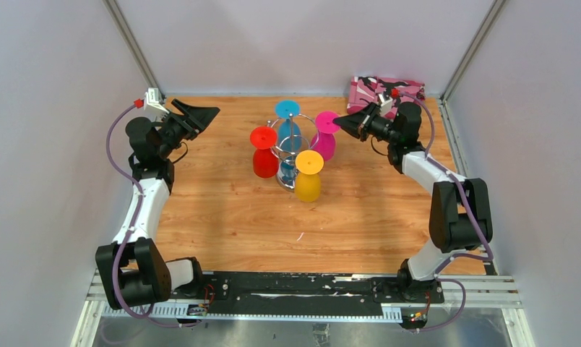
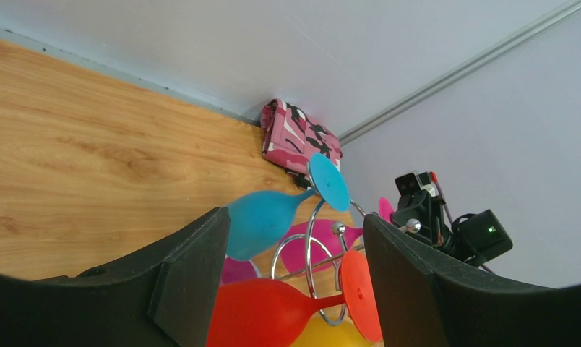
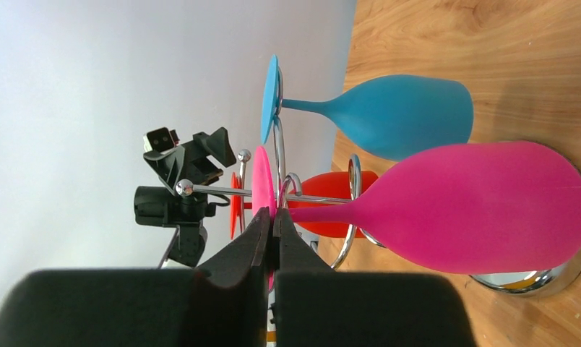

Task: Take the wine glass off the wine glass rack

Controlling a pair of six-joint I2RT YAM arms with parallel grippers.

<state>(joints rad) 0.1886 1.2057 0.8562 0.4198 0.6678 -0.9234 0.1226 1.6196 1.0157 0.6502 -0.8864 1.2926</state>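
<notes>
Chrome wire, the wine glass rack (image 3: 537, 280) stands between both grippers, its glasses hanging bowl-down. The right gripper (image 3: 273, 215) has its fingers pressed together at the foot of the magenta wine glass (image 3: 483, 210); whether they nip that foot is unclear. The left gripper (image 1: 212, 114) is spread wide, with the red wine glass (image 2: 266, 314) and the blue wine glass (image 2: 262, 220) straight ahead.

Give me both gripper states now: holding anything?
Left gripper: open, holding nothing.
Right gripper: shut, apparently pinching the round foot of the matte pink wine glass.
</notes>
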